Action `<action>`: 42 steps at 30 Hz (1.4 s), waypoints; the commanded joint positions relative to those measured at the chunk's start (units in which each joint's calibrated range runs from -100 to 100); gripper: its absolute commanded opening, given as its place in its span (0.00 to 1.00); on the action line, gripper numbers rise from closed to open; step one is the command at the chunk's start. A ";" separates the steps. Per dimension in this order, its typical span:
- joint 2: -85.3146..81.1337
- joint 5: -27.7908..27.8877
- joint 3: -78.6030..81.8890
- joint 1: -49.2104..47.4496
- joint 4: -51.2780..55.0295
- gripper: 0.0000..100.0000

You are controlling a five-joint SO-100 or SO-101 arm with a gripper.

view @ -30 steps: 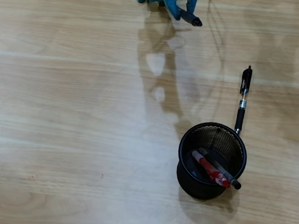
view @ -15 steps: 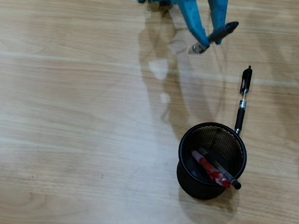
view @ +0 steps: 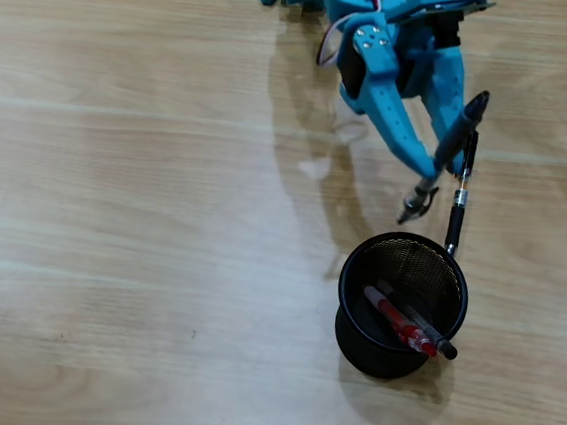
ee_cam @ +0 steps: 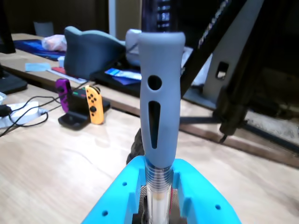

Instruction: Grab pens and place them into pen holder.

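Gripper: I see the blue gripper (view: 418, 190) in the overhead view over the table (view: 113, 206), just above the holder in the picture, its jaws clamped on a pen.
Held pen: in the wrist view the grey-and-clear pen (ee_cam: 160, 116) stands straight up out of the blue jaws, grey grip above, clear barrel and spring down between them. In the overhead view I read it as the thin piece running from the blue fingers to a metal tip (view: 413, 203) near the holder's rim.
Black pen: it lies on the table (view: 458, 194) to the right of the gripper in the overhead view, its lower end at the holder's upper right rim. Whether it touches the rim I cannot tell.
Holder: the black mesh holder (view: 351, 325) stands upright at lower right of the overhead view.
Inside the holder: a red pen (view: 398, 325) and a dark one (view: 428, 332) lean together, tips pointing to the lower right rim.
Background: in the wrist view I make out a game controller dock (ee_cam: 81, 109) on the table behind.
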 commanded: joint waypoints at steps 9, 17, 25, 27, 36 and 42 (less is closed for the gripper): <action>18.41 -3.18 -15.89 0.68 -5.74 0.02; 20.34 -3.18 -17.51 1.04 -5.74 0.04; 20.09 -2.92 -17.33 0.95 -5.74 0.17; 20.00 -2.82 -17.33 0.95 -5.74 0.17; 8.83 -2.77 -7.14 -0.50 -4.88 0.03; -0.91 -2.77 4.66 -1.41 -4.88 0.02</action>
